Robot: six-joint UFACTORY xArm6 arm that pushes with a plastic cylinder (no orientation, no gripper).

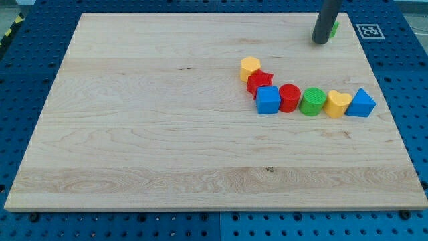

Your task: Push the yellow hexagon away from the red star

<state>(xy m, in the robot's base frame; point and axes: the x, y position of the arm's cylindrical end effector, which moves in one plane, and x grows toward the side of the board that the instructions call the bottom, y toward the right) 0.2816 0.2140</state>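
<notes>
The yellow hexagon (250,67) sits right of the board's middle, touching the red star (259,82) just below and to its right. My tip (320,41) is at the view's top right, well above and to the right of both blocks, touching neither. A green block (334,28) is mostly hidden behind the rod.
A row of blocks runs rightward from the star: a blue cube (268,100), a red cylinder (289,98), a green cylinder (312,102), a yellow heart-like block (338,104) and a blue triangle (361,104). The wooden board (147,134) lies on a blue perforated table.
</notes>
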